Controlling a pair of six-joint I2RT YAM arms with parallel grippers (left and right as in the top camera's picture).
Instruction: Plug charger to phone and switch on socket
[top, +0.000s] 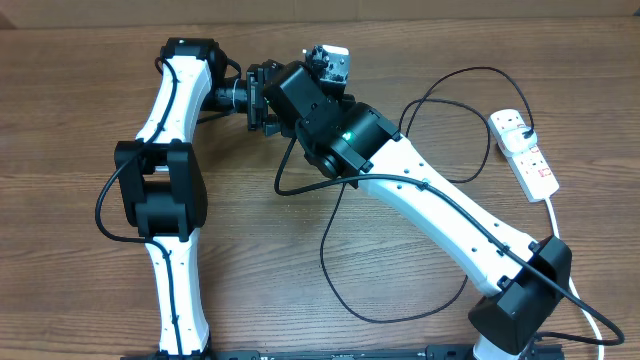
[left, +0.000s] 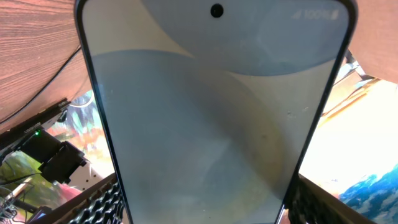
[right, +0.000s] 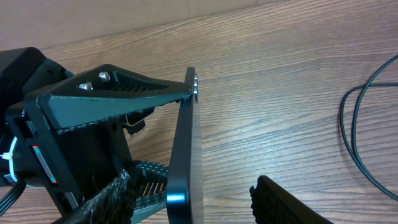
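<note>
2 grippers meet above the table (top: 70, 210). Left gripper (right: 179, 132) clamps the phone (left: 211, 124) across its width, 1 finger (right: 112, 99) on each long edge, with the lit screen facing its own camera. Right gripper (right: 196, 202) stands wide, its pads (right: 280, 202) either side of the phone's thin edge and the right-hand pad clearly apart from it. Charger (top: 322, 255) lies looped on the table to the right gripper's right, not held; its tip cannot be located. Socket (top: 525, 150) sits well apart from both grippers.
</note>
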